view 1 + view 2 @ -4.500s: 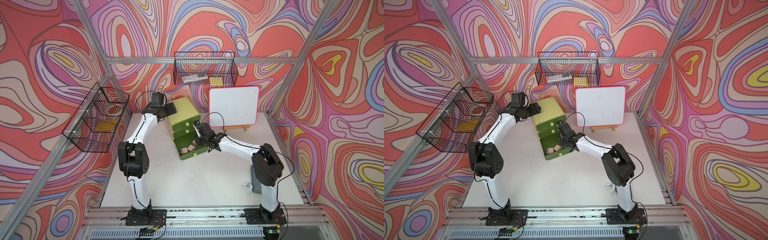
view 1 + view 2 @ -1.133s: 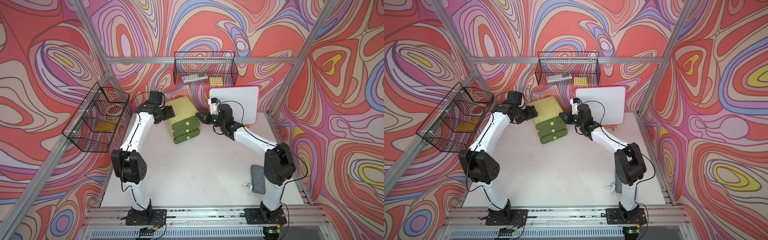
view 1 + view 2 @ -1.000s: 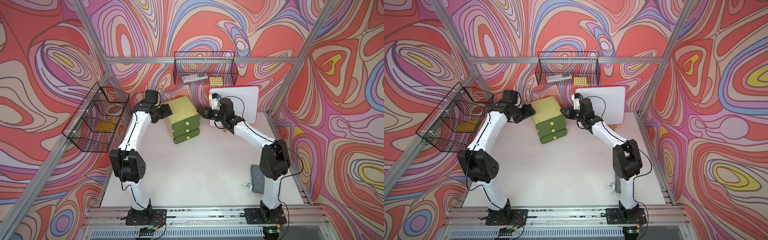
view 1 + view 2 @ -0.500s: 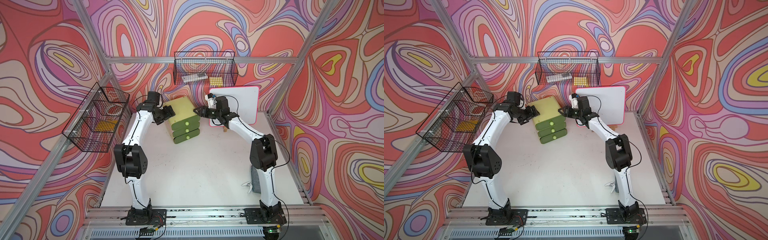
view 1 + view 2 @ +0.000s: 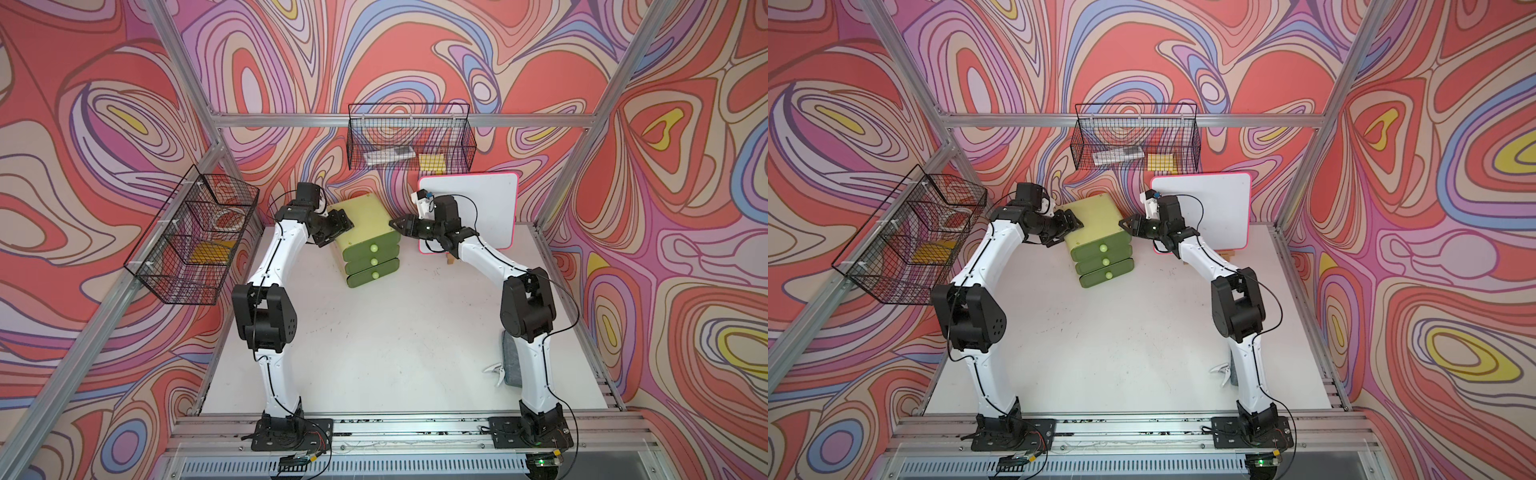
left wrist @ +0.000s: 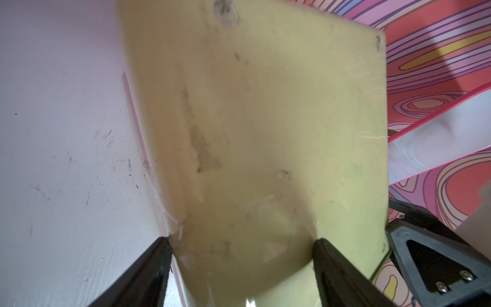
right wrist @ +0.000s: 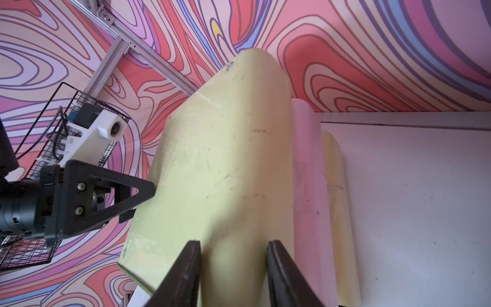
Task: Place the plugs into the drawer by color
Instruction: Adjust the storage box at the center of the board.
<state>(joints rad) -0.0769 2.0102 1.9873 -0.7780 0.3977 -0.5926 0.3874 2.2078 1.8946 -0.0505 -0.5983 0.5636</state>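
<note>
Drawer (image 5: 368, 218): on tabletop (image 5: 374, 332), fronts shut.
L end effector (image 5: 347, 222): jaws apart, at drawer side.
R end effector (image 5: 395, 223): jaws apart, opp. side.

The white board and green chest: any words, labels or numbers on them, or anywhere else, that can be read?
No readable text anywhere.
White board: blank.
Chest: only scuffs and smudges.
Grey object and yellow pad in the wire basket: too small to read.
</note>
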